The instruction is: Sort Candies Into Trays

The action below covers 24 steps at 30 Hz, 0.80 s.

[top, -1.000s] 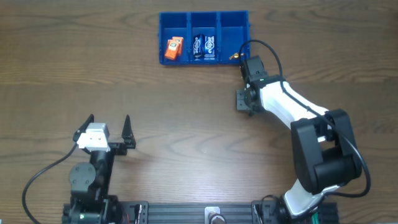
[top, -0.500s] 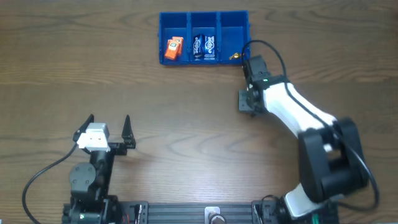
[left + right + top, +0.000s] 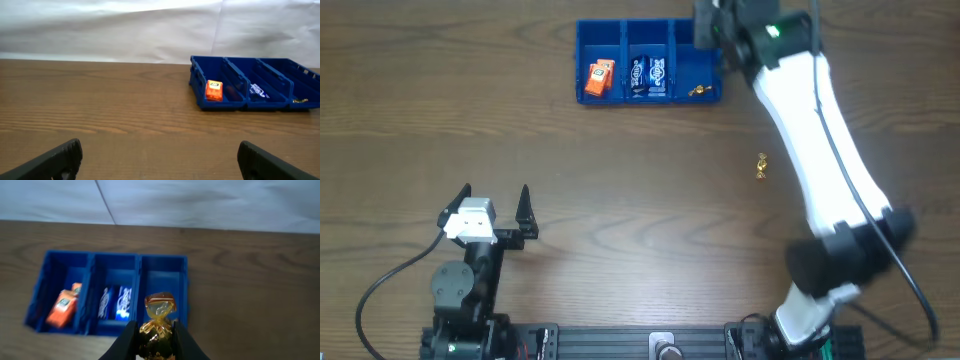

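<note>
Right fingers (image 3: pixel 130 340) closed on gold candy (image 3: pixel 159 316); twisted wrapper end sticks up between them. Right gripper (image 3: pixel 718 24) hangs above tray (image 3: pixel 186 287), with the third bin just beyond the fingertips. Orange candy (image 3: pixel 62 305) sits in the first bin, two blue candies (image 3: pixel 114 302) in the middle bin, and a small gold piece (image 3: pixel 698 91) in the third. Loose candy (image 3: pixel 761 165) lies on table (image 3: pixel 620 180), well behind the right fingers. Left gripper (image 3: pixel 495 195) is spread wide, nothing between its fingers; the tray is far ahead of them, off to their right.
</note>
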### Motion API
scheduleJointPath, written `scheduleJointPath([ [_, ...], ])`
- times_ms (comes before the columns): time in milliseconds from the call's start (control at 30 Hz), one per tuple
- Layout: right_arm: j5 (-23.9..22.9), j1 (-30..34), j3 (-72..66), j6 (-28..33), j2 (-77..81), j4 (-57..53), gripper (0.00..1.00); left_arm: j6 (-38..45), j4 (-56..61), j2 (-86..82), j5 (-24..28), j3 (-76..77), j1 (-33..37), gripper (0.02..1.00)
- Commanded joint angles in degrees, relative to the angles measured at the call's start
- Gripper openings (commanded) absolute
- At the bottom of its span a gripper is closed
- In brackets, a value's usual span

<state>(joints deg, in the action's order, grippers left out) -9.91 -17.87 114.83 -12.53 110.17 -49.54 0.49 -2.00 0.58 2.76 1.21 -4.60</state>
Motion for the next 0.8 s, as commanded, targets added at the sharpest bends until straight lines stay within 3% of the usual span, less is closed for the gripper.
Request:
scheduleJointPath([
  [33,-0.9,0.4,4.9,2.1,11.5,0.0,0.036,0.8,-2.4,-0.3,-0.3,-0.9,0.2,0.998],
  [233,1.0,1.2,4.9,1.9,16.6,1.9,0.04,0.8,-2.4,-0.3,-0.4,-0.9,0.2,0.998],
  [267,1.0,1.2,4.9,1.9,17.0,1.9,0.084,0.8,-2.4,-0.3,-0.4,-0.9,0.2,0.998],
  [367,1.0,1.2,4.9,1.9,17.9,1.9,0.419,0.8,-2.4,-0.3,-0.4,-0.9,0.2,1.0],
  [400,1.0,1.2,4.9,1.9,17.9,1.9,0.649,0.8,-2.4,-0.3,-0.4,-0.9,0.2,0.996],
  [433,1.0,1.2,4.9,1.9,17.9,1.9,0.779,0.8,-2.4,-0.3,-0.4,-0.9,0.2,0.998],
  [533,1.0,1.2,4.9,1.9,17.9,1.6,0.993,0.8,-2.4,-0.3,-0.4,-0.9,0.2,0.998],
  [800,-0.8,1.7,4.5,2.0,9.5,-8.9,1.0,0.8,-2.4,-0.3,-0.3,-0.9,0.2,0.996],
])
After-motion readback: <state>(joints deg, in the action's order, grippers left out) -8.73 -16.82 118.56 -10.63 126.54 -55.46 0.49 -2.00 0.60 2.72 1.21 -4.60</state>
